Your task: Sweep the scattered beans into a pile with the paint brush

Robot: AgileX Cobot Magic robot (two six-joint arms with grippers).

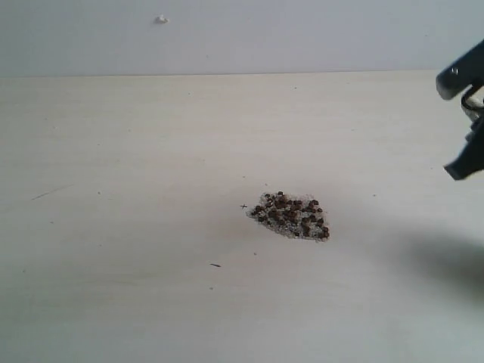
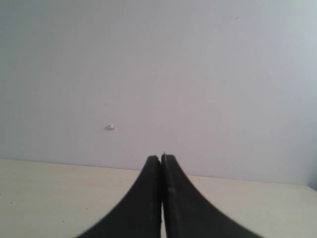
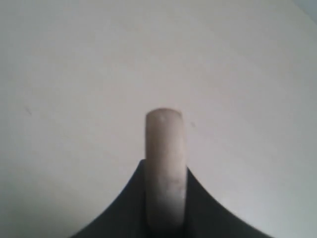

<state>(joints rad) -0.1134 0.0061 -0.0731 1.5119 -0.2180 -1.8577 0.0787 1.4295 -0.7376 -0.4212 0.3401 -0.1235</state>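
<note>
Item: pile (image 1: 291, 215), one small mound of tiny round dark reddish-brown beans (image 1: 280, 203) mixed with finer whitish crumbs. It lies on the pale, wood-grained desk (image 1: 113, 227), a little right of centre in the exterior view, with the grains packed together and the edges ragged. Item: paint brush (image 3: 165, 134), of which only the pale cream handle with its rounded end shows, in the right wrist view; ferrule and bristles are out of sight. Right claw (image 3: 165, 169): black fingers drawn in narrowly on either side of that handle, gripping it, with the desk surface behind. In the exterior view, black parts of the right arm (image 1: 463, 74) enter at the right edge, well apart from the pile, with a soft shadow on the desk below; the brush cannot be made out there. Left claw (image 2: 162, 159): black curved fingers pressed together tip to tip, holding nothing, pointed toward the plain grey-white wall (image 2: 198, 74) above the desk's far edge. Sundries: small white speck (image 1: 161, 19) on the wall; short dark mark (image 1: 215, 265) on the desk, near the pile.
</note>
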